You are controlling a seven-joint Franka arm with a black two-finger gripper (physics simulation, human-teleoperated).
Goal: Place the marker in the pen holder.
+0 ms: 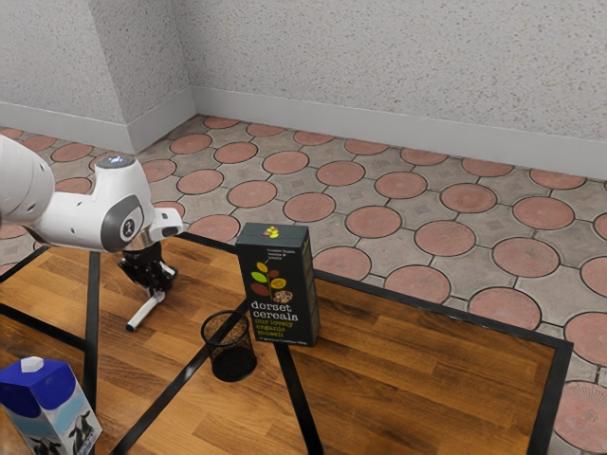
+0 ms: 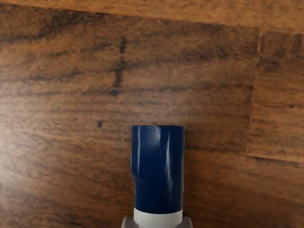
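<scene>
My hand (image 1: 160, 285) is down low over the wooden counter (image 1: 398, 355), at the exterior view's left of the pen holder (image 1: 233, 364), and it's pinching the marker (image 1: 145, 311), one finger against each side. The marker slants out from under the fingers, its white body toward the exterior view's lower left; I can't tell whether that end touches the wood. On my wrist view the blue end is large and close, with a white band where it meets the grey fingertips. So the marker is outside the pen holder, well apart from it. The pen holder is a black mesh cup, standing upright just in front of the dark cereal box (image 1: 278, 275). The milk carton (image 1: 45, 403), blue on top with cows on its sides, is at the exterior view's lower left corner.
</scene>
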